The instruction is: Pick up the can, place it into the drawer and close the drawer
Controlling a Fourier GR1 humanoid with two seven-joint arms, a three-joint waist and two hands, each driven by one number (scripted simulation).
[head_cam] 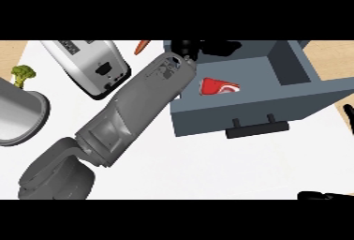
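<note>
The open grey drawer point(304, 89) holds the red can point(218, 87), lying just below the left hand point(185, 48), whose fingers cannot be made out. The right hand point(325, 195) is seen at the lower edge, its state unclear.

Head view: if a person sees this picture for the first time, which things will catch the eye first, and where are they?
A long grey left forearm crosses the picture diagonally from lower left to the open grey drawer, its black left hand at the drawer's back edge. Inside the drawer lies a red can, the brightest thing in view. At the left stand a silver toaster and a metal pot, with broccoli beside it.
</note>
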